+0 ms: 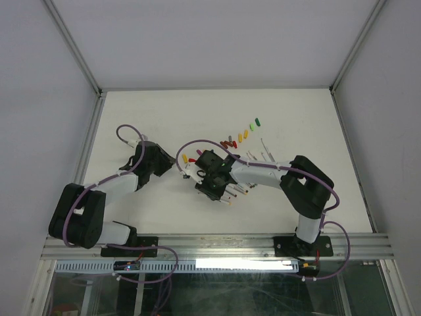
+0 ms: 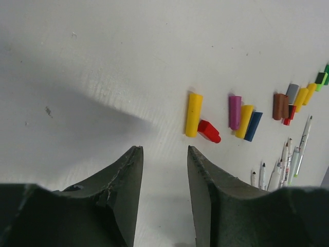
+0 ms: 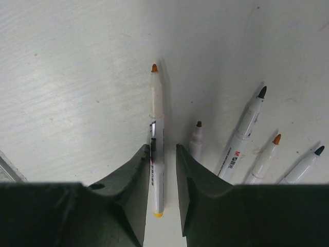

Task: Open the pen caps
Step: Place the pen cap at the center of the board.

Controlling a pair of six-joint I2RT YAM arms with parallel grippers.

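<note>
Several pen caps lie in a slanted row on the white table (image 1: 164, 112), from a yellow cap (image 1: 184, 158) up to a green cap (image 1: 258, 122). In the left wrist view a yellow cap (image 2: 194, 114), a red cap (image 2: 208, 130), a purple cap (image 2: 235, 111) and a blue cap (image 2: 253, 126) lie ahead of my left gripper (image 2: 163, 149), which is open and empty. It also shows in the top view (image 1: 172, 163). My right gripper (image 3: 162, 149) is open, its jaws narrowly astride an uncapped orange-tipped pen (image 3: 157, 103) lying on the table.
More uncapped white pens lie right of the right gripper: a brown-tipped one (image 3: 196, 139), a dark-tipped one (image 3: 245, 128), another orange-tipped one (image 3: 267, 157). A further bundle of pens (image 2: 288, 159) lies past the caps. Enclosure walls bound the table.
</note>
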